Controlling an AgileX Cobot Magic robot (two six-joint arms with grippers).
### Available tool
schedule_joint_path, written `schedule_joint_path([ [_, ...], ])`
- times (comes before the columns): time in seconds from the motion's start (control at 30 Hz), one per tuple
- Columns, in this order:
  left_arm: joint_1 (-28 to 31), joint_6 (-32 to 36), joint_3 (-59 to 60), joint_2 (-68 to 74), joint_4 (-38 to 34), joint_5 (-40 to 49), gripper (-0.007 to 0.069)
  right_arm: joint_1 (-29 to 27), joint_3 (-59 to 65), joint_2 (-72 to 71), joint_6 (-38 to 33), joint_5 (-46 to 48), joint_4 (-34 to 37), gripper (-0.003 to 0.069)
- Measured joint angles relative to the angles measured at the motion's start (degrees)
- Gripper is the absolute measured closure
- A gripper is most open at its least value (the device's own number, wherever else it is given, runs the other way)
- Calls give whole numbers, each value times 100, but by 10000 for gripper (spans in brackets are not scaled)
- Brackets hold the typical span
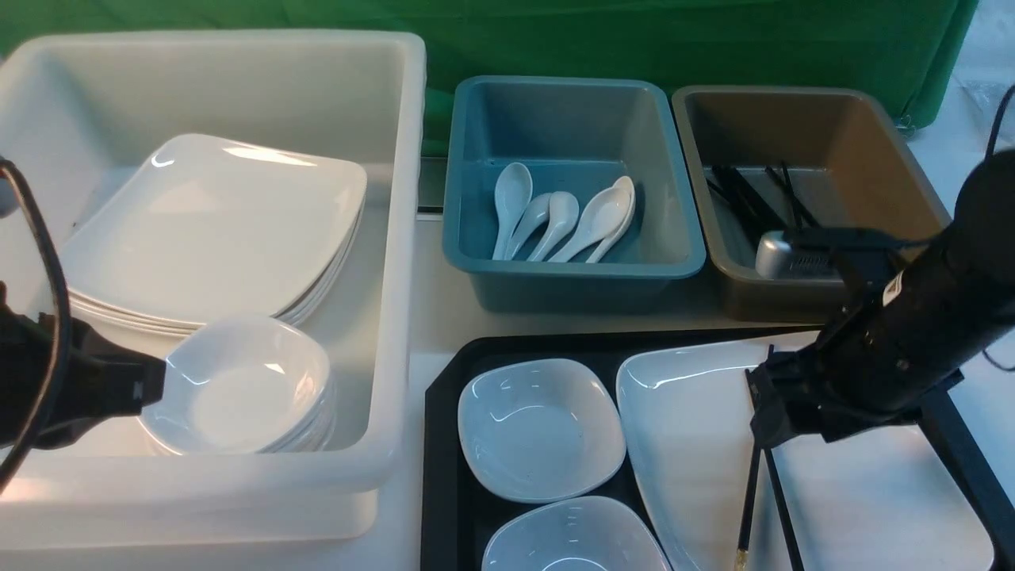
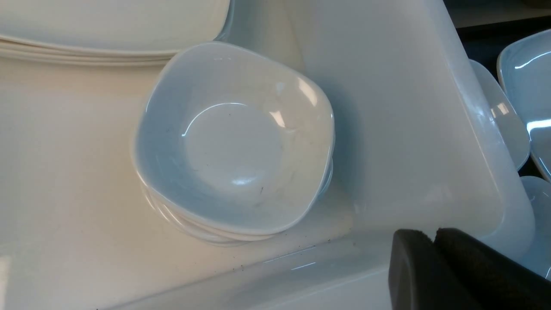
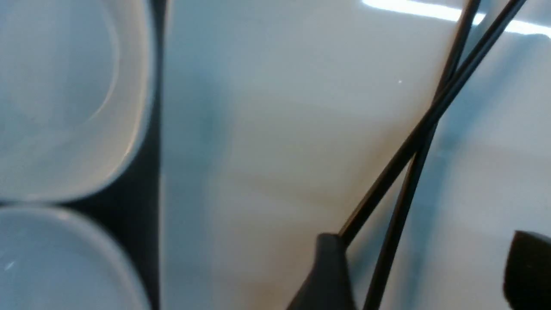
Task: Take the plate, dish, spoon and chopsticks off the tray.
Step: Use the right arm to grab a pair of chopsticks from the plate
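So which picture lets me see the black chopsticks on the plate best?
The right wrist view: the chopsticks fill it close up, crossed on the plate, between the fingers of the right hand. The front view shows their near lengths and far tips, the middle hidden behind the right gripper. The left wrist view shows none of them.

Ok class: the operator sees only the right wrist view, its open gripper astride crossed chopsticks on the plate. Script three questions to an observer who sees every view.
Operator: Where do the chopsticks go?
Observer: The brown tub beyond the tray holds black sticks.
Operator: Any spoon on the tray?
Observer: None in sight; spoons lie in the blue tub.
Operator: And the left gripper?
Observer: Shut, by the stacked bowls in the white bin.
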Motion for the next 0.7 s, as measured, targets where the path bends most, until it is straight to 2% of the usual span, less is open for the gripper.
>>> schedule_joint_path([
  [0.1,0,99,0,0,0,-6,589,0,190,225,86,-599,0,29],
  [0.27,0,111,0,0,0,-6,589,0,205,590,86,-968,0,74],
  [0.47,0,128,0,0,0,-6,589,0,208,762,-78,-1057,-47,256],
  [0.53,0,128,0,0,0,-6,589,26,208,766,-184,-1051,-53,436],
  [0.6,0,128,0,0,0,-6,589,58,208,772,-233,-1032,-45,549],
  [0.63,0,128,0,0,0,-6,589,79,208,772,-269,-1021,-37,582],
  [0.7,0,128,0,0,0,-6,589,93,208,776,-295,-989,-31,594],
])
